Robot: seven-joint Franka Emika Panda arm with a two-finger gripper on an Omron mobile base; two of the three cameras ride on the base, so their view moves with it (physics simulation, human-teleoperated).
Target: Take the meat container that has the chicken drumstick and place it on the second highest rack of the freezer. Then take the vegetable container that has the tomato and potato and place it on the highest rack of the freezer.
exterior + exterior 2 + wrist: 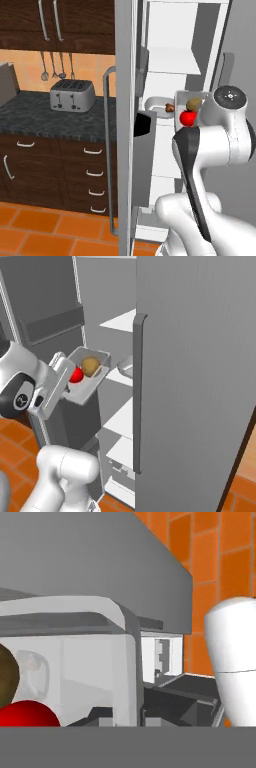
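The vegetable container (86, 381) is held clenched at its near edge by the gripper (61, 387), lifted in the air in front of the open freezer (195, 356). Inside the tray, the tomato (76, 375) is seen nearer the hand and the potato (90, 366) just beyond it, the two touching. Farther in, the meat container (156, 104) is seen resting on a white shelf inside the freezer, with the chicken drumstick (170, 107) lying in it. To the left, on the dark counter (35, 117), a toaster (72, 95) is seen standing.
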